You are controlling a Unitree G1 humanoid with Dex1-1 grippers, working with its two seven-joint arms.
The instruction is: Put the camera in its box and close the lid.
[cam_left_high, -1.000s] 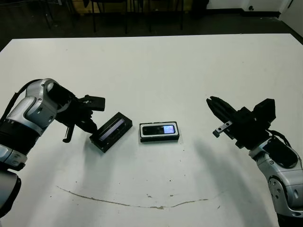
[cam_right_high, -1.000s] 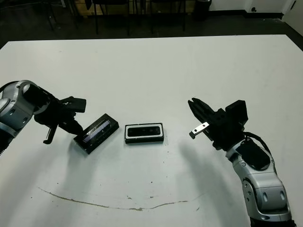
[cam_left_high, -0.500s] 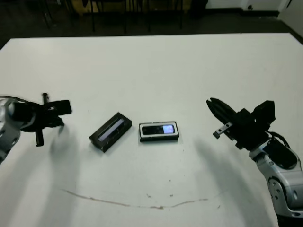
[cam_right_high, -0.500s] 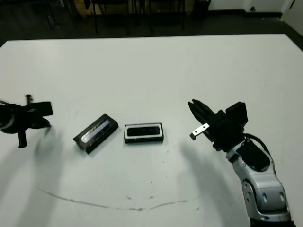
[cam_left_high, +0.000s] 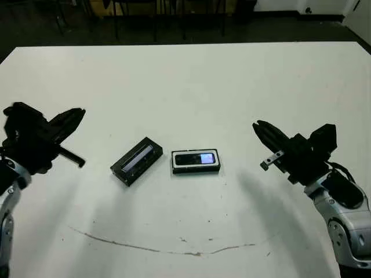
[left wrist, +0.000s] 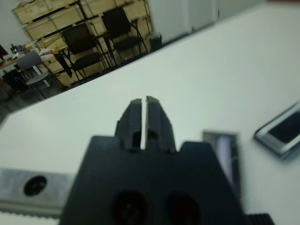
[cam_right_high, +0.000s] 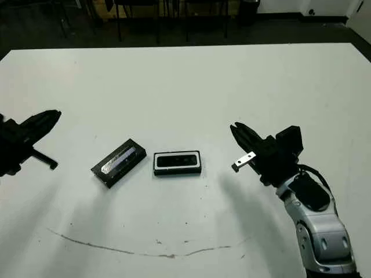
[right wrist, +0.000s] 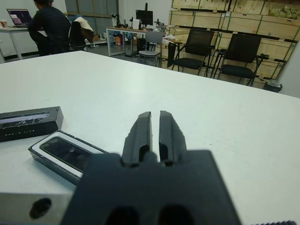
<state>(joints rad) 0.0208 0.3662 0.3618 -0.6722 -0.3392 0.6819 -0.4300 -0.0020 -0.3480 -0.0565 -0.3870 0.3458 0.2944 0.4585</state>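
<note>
While the camera (cam_left_high: 196,160) lies in the box (cam_left_high: 175,169) mid-table, the lid (cam_left_high: 136,161) sits skewed just left; both grippers (cam_left_high: 74,116) (cam_left_high: 259,127), nearly closed and empty, could knock it further askew.

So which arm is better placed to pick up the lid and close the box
Probably the left. The lid lies left of the box, which already holds the camera, on the left gripper side. The right gripper would have to cross over the box.

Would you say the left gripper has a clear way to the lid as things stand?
Probably yes. The left gripper sits apart from the lid with only bare table between them, though its fingers are shut.
</note>
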